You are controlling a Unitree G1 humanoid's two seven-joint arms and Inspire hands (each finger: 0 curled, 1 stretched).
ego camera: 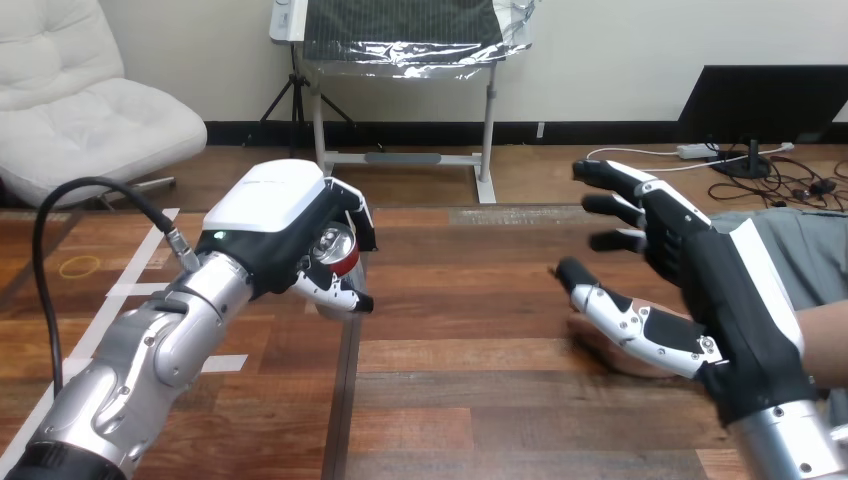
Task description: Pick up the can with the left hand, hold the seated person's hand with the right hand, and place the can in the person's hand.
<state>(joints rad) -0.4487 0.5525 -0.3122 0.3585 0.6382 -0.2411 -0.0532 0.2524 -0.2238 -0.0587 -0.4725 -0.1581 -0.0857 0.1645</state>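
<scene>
Can [338, 252] is in the left hand [290, 225], lifted clear of the table [450, 400] at the left of centre. Fingers and thumb are wrapped round it; they cover part of it. The silver top, a red band and the grey lower wall show.

Head view, the key relation: the person's hand [622, 360] lies well to the right of the can, low near the table, and it is mostly hidden under the right hand [715, 300]. The left hand is the carrier and the farther of the two from it, so the coming move looks like a sideways carry to the right across the bare table.

Right hand: fingers straight and spread wide, thumb stretched out across the person's hand, nothing gripped. It stands over that hand. Whether the two touch, cannot tell. No curl round it, so I judge the hold not yet made.

Can pointing: the silver top faces up and toward the camera, the silver-grey body with its red band runs down and away. Long axis tilted, not upright. Exact lean is hard to read with the fingers in the way.
</scene>
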